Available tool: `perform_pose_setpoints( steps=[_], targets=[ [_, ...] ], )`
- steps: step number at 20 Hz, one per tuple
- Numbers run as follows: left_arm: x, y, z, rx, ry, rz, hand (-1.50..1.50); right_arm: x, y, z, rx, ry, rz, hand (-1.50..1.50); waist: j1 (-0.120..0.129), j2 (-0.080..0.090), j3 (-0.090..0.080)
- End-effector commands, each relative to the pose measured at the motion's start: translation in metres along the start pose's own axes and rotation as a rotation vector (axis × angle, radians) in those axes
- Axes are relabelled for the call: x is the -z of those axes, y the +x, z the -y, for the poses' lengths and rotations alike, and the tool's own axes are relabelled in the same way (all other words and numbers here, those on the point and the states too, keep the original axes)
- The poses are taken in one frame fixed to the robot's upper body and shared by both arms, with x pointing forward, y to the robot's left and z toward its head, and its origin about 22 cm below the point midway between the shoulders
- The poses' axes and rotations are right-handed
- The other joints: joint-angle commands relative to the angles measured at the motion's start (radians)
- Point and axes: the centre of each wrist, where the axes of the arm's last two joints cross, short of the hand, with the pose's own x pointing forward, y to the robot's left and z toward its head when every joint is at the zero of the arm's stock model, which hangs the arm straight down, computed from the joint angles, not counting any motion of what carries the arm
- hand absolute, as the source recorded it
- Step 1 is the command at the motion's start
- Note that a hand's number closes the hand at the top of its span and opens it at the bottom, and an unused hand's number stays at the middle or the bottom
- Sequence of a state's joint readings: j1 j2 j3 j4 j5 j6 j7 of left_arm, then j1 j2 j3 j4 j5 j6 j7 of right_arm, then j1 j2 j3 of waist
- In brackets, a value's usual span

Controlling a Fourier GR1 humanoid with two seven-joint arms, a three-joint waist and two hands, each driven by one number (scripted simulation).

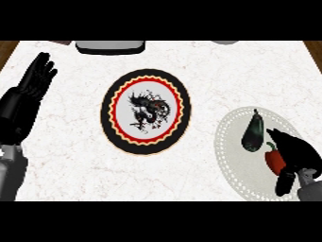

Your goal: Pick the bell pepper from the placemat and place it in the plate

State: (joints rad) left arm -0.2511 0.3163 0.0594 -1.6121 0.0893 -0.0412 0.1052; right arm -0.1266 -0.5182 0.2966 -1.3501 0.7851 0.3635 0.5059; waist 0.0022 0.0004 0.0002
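A white marbled counter top [212, 66] fills the frame, with brown wood showing past it at the upper left and upper right corners. At its middle lies a round plate [146, 111] with a black rim, a red and cream scalloped ring and a dark dragon figure on its white centre. At the lower right lies a pale round placemat [233, 142], well apart from the plate. A grey object [110, 47] sits at the top edge, and another pale one [224, 42] is cut off there.
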Motion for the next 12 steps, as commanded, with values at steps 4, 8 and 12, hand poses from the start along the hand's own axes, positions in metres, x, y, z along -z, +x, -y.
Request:
perform_pose_setpoints(
  steps=[4,8,12],
  targets=[
    [0.001,0.000,0.014,-0.004,0.000,0.003,0.00,0.012,0.003,-0.009,0.022,-0.217,0.124,1.50,0.001,0.001,0.001],
    [0.014,-0.013,0.002,0.001,-0.008,-0.007,0.00,0.027,0.012,0.019,-0.014,-0.324,0.125,1.50,0.001,0.004,0.000],
    [-0.009,-0.012,0.007,0.009,0.022,-0.025,0.00,-0.022,-0.011,-0.042,0.180,-0.317,-0.168,1.50,-0.046,-0.010,-0.002]
  ],
)
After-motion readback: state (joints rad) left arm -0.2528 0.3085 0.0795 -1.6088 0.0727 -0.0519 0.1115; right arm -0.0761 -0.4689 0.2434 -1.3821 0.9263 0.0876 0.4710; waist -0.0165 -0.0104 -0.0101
